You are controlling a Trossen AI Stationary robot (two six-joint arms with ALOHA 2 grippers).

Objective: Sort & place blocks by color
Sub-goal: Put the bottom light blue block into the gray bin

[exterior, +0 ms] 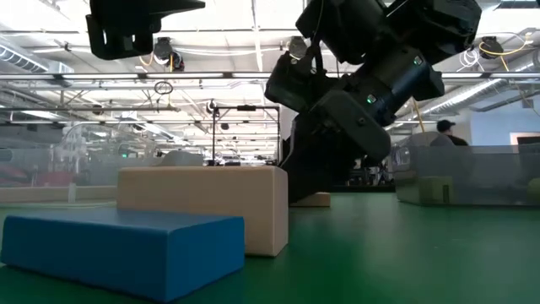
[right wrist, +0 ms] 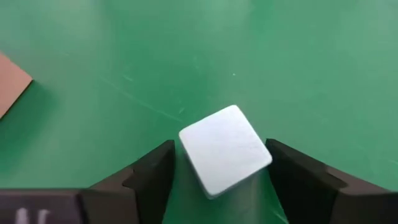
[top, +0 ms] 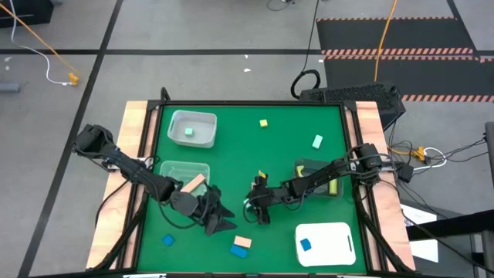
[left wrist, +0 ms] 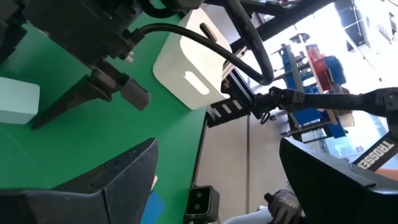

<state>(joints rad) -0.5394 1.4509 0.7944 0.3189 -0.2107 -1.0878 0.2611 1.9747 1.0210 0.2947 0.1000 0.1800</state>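
Note:
The right gripper (top: 257,208) is low over the middle of the green mat and open. In the right wrist view its fingers (right wrist: 155,171) stand on either side of a mint cube (right wrist: 225,150) that lies on the mat, turned corner-on to them. The left gripper (top: 225,218) is open just to its left and holds nothing; the left wrist view shows the gap (left wrist: 217,142) between its fingers. Loose on the mat are a yellow cube (top: 263,123), a mint cube (top: 317,141), a blue cube (top: 167,240) and a tan block beside a blue bar (top: 241,245). My right gripper has a finger close to each side of the mint cube (right wrist: 267,158), coming from above. Whether either finger touches the cube I cannot tell. The cube lies flat on the mat.
A grey bin (top: 202,117) holds a mint block, and a clear bin (top: 171,166) holds a salmon bar. A dark bin (top: 309,166) holds yellow, and a white tray (top: 332,232) holds a blue cube. The low view shows the blue bar (exterior: 126,245) and tan block (exterior: 202,203) up close.

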